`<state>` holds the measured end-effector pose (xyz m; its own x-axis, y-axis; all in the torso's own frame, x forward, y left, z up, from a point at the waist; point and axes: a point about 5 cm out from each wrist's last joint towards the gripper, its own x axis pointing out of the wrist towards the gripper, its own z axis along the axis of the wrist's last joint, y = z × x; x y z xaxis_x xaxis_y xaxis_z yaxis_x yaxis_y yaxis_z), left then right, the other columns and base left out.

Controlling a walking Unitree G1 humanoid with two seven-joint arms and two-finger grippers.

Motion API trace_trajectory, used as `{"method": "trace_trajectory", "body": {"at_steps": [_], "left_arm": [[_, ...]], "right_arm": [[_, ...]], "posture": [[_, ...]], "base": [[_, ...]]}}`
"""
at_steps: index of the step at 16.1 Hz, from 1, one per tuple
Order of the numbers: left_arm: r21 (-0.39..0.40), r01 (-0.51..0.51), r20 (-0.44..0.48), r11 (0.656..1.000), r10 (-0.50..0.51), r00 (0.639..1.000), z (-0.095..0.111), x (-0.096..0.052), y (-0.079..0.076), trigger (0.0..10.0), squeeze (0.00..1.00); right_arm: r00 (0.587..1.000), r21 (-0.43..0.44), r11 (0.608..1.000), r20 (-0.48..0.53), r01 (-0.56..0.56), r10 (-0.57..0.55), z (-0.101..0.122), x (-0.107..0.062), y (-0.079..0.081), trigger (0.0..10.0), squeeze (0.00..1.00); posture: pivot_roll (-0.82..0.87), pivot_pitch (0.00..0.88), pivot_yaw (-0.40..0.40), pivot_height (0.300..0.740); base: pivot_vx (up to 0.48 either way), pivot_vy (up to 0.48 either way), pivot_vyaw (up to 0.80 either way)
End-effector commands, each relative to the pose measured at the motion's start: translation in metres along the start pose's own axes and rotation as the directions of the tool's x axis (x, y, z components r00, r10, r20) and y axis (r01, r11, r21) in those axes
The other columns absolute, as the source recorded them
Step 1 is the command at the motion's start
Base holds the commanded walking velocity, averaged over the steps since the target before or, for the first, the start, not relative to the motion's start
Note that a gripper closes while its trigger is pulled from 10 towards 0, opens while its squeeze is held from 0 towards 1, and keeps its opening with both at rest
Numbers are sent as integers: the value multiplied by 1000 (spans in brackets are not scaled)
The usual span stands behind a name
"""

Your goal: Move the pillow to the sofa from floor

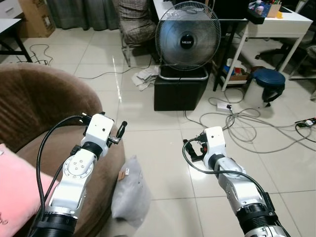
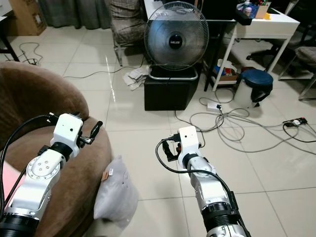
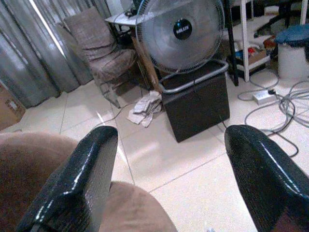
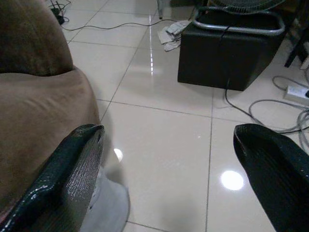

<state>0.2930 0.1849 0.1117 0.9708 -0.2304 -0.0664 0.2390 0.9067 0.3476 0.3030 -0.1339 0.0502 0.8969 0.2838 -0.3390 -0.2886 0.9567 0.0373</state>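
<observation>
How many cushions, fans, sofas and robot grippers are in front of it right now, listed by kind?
Grey pillow on the floor, leaning against the sofa: 1
Pink cushion on the sofa: 1
Brown sofa: 1
Standing fan on a black box: 1
Grippers, left gripper and right gripper, both open and empty: 2
Total: 6

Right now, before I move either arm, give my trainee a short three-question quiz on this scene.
1. True or false: the grey pillow lies on the floor against the brown sofa.
2. Which is open: A left gripper, B right gripper, C both?
3. What stands on the black box?

Key: 1 true; 2 C; 3 the fan.
</observation>
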Motion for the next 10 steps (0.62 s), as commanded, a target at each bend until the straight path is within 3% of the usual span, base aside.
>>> {"method": "trace_trajectory", "body": {"at_steps": [1, 5, 10], "left_arm": [[-2, 29, -27, 1000, -29, 999, -7, -1, -5, 10000, 0], [9, 77, -39, 997, -76, 996, -10, -3, -15, 10000, 0], [4, 25, -48, 1000, -24, 999, -14, -10, -9, 10000, 0]], "right_arm": [[1000, 5, 1000, 23, 10, -10, 5, 0, 1, 10000, 0], [1000, 22, 1000, 14, 13, -13, -2, -3, 3, 10000, 0], [1000, 17, 1000, 2, 5, -5, -5, -3, 3, 10000, 0]], "posture": [[99, 0, 25, 681], [116, 0, 18, 646], [141, 0, 1, 616]], "base": [[0, 0, 0], [0, 0, 0], [0, 0, 0]]}}
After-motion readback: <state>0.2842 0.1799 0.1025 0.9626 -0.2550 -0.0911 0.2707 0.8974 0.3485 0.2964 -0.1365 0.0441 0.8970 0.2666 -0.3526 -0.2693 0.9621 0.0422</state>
